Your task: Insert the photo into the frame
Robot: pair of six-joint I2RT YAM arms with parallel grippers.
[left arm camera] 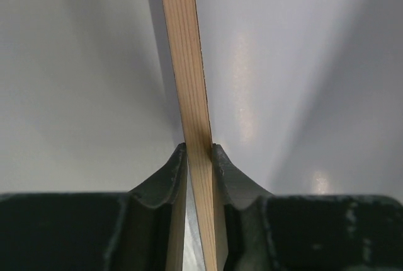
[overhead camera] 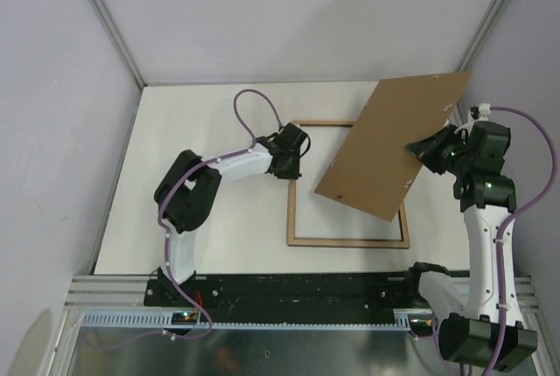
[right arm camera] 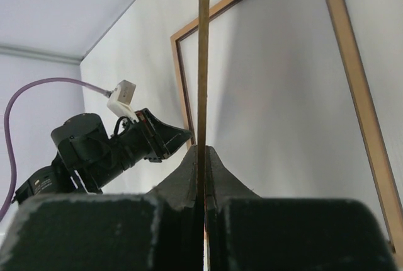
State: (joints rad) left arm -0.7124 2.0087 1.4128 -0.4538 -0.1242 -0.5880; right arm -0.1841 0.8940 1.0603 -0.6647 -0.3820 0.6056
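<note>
Frame [overhead camera: 348, 241] first: where does it lie? — DESK

On the right half of the table [overhead camera: 210, 245], wood back up, its near rail close to the table's near edge. — PHOTOGRAPHER

And the photo? — DESK

Not to be picked out. The opening shows plain white, which may be bare table or the print's blank back; I cannot tell which. — PHOTOGRAPHER

What are the arms doing? — DESK

The left gripper [left arm camera: 198, 152] straddles the frame's left rail, which runs from the near edge toward the far edge. Its fingers [left arm camera: 170, 170] look pressed against the rail, one on each side. The right gripper [right arm camera: 203, 151] is clamped tight on the edge of the brown backing board [overhead camera: 394, 144], holding it up and tilted. From above, the board overlaps the frame's far right corner. — PHOTOGRAPHER

So what does the next move turn on? — DESK

My judgement: the left arm is on the frame, and the right arm is busy with the board. The opening lies to the right of the left gripper, toward the table's right edge. A print would have to go in squared to those rails, under the raised board. — PHOTOGRAPHER

Any brands or writing? — DESK

None readable. A small marking on the left arm, seen from the right wrist, is too small to make out. — PHOTOGRAPHER
</note>
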